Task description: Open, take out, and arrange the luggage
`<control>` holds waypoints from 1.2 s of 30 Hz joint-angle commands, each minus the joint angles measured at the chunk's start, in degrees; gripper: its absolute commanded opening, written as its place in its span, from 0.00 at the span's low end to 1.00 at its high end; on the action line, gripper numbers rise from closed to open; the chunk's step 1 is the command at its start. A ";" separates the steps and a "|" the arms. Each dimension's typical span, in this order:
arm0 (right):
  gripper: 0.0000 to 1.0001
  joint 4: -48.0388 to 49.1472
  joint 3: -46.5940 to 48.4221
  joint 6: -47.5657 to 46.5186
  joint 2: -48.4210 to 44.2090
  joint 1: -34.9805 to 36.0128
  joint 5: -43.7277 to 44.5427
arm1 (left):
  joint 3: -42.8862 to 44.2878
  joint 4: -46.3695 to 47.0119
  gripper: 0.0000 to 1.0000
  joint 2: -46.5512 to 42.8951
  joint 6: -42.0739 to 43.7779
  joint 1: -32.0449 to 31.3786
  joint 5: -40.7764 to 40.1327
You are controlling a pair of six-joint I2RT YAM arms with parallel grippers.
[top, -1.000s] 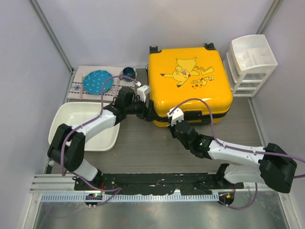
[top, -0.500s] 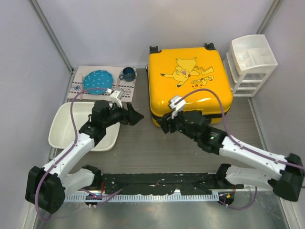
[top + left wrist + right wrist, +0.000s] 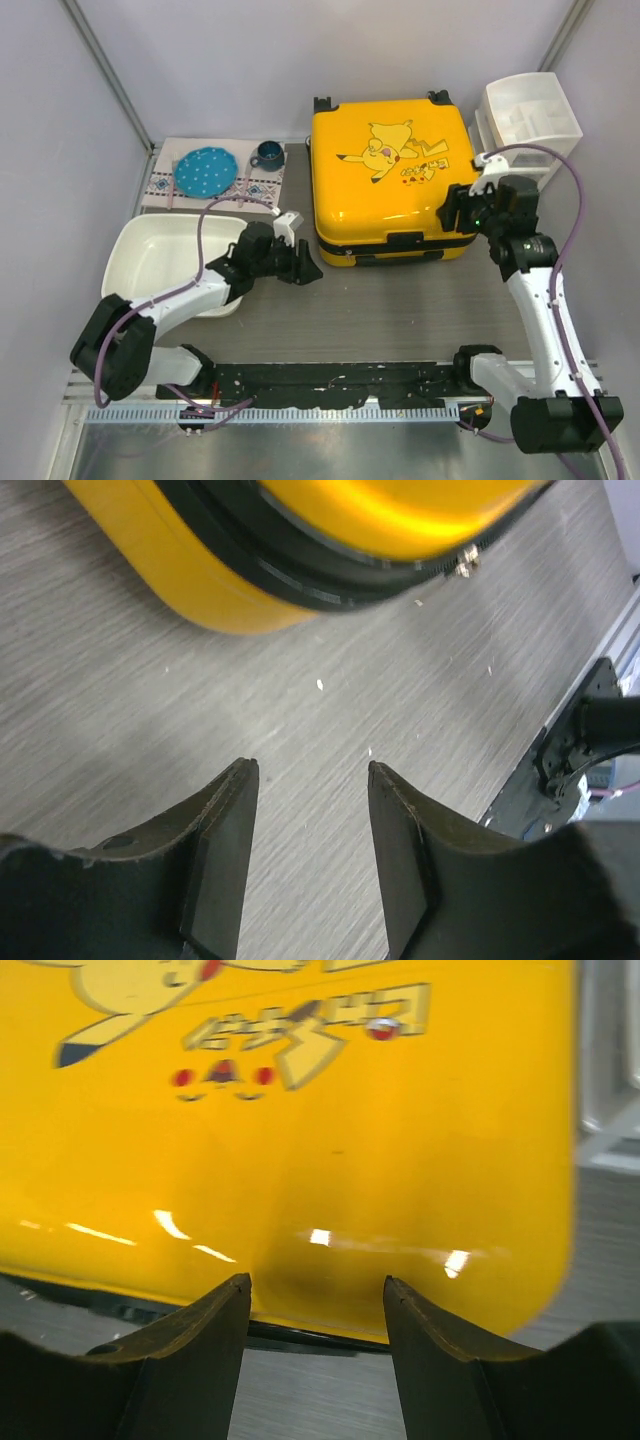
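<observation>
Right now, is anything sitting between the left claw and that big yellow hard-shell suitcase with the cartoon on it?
Nothing visible. Only bare grey wood-grain tabletop lies between the open left gripper and the near corner of the yellow hard-shell suitcase.

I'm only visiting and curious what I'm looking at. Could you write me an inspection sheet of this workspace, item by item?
Surface: grey wood-grain table, a few small specks.
Job's things: yellow suitcase lying flat, shut.
Clutter: white tray on the left; dotted blue plate and dark cup on a patterned mat behind it; white drawer unit at back right.
Hands: left hand open, empty, above the table by the suitcase's front left corner; right hand open, empty, over the suitcase's front right part.
Cables: a purple cable loops along each arm.
Surroundings: plain pale walls; black rail at the near edge.
</observation>
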 commanded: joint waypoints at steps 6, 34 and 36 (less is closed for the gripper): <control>0.68 -4.69 12.43 -1.32 11.01 -26.54 -13.44 | 7.77 11.13 0.55 8.84 -11.32 -2.74 -7.18; 0.58 2.08 -1.01 8.88 14.45 -11.28 -24.27 | -6.36 0.22 0.62 -17.08 12.56 12.20 0.61; 0.58 1.47 -1.01 8.53 13.92 -10.49 -23.31 | -7.60 5.30 0.64 -15.33 12.22 12.11 1.60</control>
